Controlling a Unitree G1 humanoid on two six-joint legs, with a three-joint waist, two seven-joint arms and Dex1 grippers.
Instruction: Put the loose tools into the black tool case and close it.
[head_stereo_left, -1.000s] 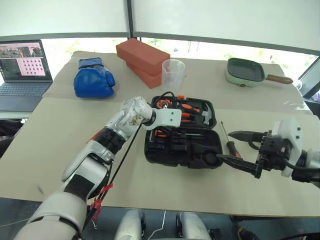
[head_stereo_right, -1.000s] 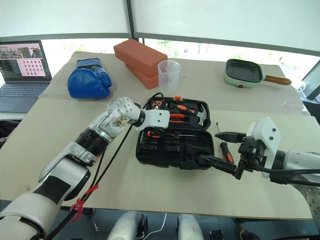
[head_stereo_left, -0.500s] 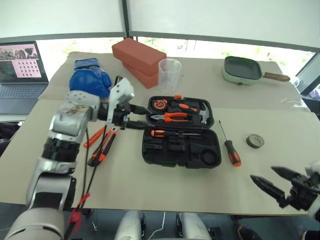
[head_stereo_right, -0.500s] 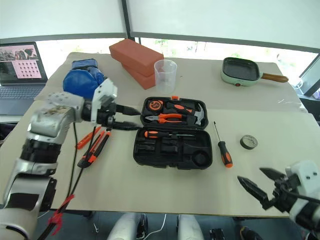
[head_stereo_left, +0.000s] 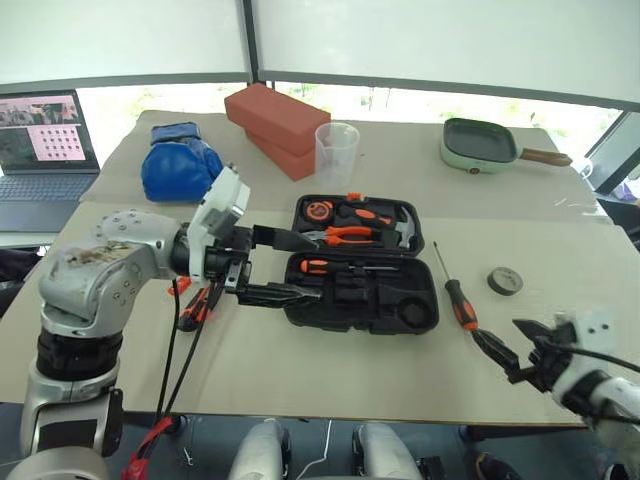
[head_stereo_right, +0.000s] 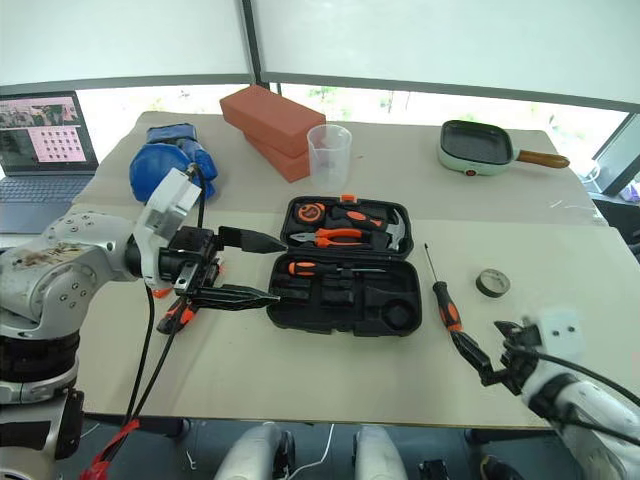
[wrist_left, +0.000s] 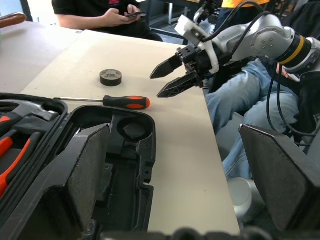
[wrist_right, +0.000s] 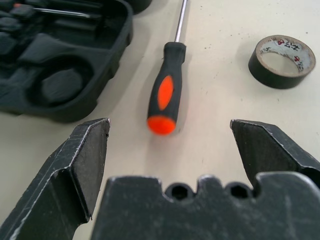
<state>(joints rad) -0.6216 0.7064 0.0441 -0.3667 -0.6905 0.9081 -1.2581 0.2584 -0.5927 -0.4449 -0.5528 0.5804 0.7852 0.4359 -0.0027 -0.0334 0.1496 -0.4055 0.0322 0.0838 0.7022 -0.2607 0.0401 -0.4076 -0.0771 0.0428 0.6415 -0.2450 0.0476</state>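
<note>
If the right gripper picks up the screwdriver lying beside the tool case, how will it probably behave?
The screwdriver looks rigid, so it should not bend. Its rounded handle may roll on the flat table if nudged. The thin metal shaft seems lighter than the handle, so a handle grip probably stays balanced.

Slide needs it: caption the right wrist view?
Open right gripper lined up on loose screwdriver beside black tool case and tape roll.

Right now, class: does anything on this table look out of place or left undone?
Yes. The black tool case lies open, yet a screwdriver rests on the table to its right, beside a roll of tape. More orange-and-black tools lie to the case's left, partly behind the left gripper. Nothing looks spilled or broken.
</note>
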